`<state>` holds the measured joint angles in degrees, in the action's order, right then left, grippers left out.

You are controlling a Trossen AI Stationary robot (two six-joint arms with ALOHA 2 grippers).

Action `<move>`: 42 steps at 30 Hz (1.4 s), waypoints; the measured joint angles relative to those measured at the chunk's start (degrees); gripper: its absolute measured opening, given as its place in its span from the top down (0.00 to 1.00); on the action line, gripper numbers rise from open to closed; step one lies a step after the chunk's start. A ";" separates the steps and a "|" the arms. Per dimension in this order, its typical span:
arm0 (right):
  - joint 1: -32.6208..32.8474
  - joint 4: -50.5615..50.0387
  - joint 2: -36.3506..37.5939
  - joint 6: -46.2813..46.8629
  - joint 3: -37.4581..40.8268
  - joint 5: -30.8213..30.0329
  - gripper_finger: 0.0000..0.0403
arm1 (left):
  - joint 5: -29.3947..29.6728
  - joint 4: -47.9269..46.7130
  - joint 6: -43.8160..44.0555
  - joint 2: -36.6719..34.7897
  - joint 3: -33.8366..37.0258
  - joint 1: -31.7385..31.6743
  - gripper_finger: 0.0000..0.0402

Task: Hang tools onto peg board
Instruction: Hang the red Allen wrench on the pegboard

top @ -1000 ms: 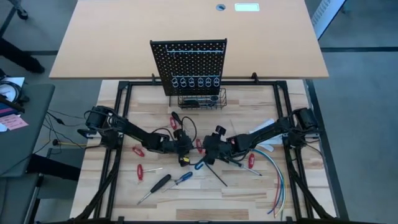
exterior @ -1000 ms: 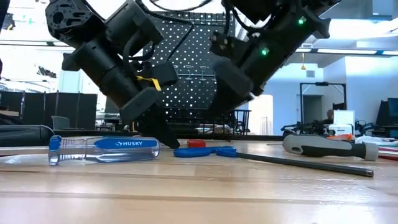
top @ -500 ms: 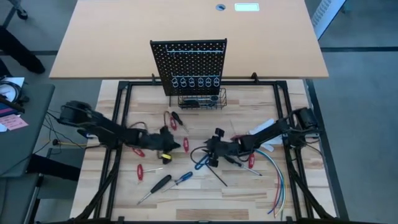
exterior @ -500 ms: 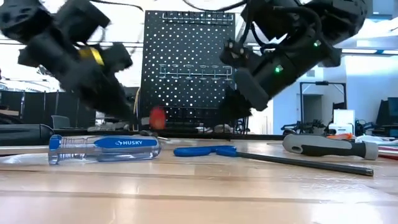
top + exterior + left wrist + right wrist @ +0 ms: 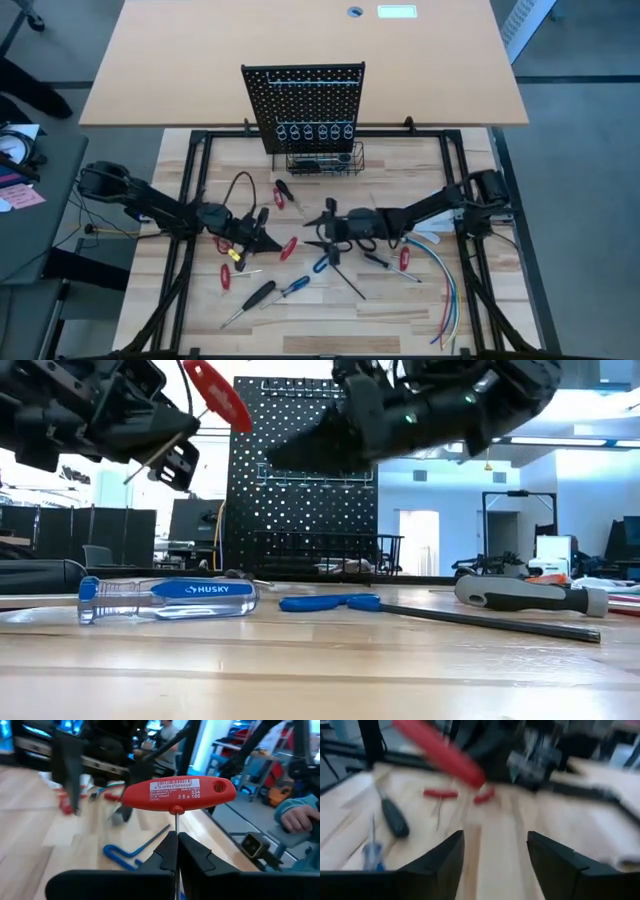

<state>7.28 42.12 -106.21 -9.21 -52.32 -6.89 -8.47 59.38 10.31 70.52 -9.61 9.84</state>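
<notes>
- High view: the peg board (image 5: 303,105) stands upright at the far edge of the wooden table (image 5: 200,310). In front of it and to its left, the left gripper (image 5: 262,240) is clamped on a red T-handle hex key (image 5: 287,247). In front of the board and nearer its middle, the right gripper (image 5: 320,230) is spread wide and holds nothing.
- Low view: the red T-handle hex key (image 5: 218,395) is held up level with the board's upper left corner. In front of the board, a blue screwdriver (image 5: 165,598) lies on the table.
- Left wrist view: both fingers (image 5: 167,851) pinch the key's thin shaft just below its red handle (image 5: 178,794).
- Right wrist view: the fingers (image 5: 445,862) stand wide apart over bare wood.
</notes>
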 joint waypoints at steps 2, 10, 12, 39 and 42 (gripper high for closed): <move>-0.66 0.56 -0.02 -3.69 -1.71 2.05 0.41 | -0.17 1.41 -0.04 0.02 0.00 0.41 1.00; -0.22 -2.96 0.00 -15.36 -7.40 8.45 0.43 | -0.13 2.24 -0.04 -0.02 -0.02 0.53 1.00; 0.15 -2.92 0.00 -15.76 -8.07 8.52 0.45 | -0.04 2.31 0.00 -0.02 -0.02 0.53 1.00; 1.74 -2.02 -4.72 -13.28 -11.78 6.53 0.76 | 2.04 2.72 0.90 -0.09 -0.13 0.55 1.00; 1.75 -5.97 -3.35 -10.87 -11.78 5.75 0.87 | 2.43 2.47 0.93 -0.02 -0.13 0.53 1.00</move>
<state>9.03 36.16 -109.56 -20.07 -64.10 -1.14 -6.04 61.84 11.23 70.50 -9.74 10.37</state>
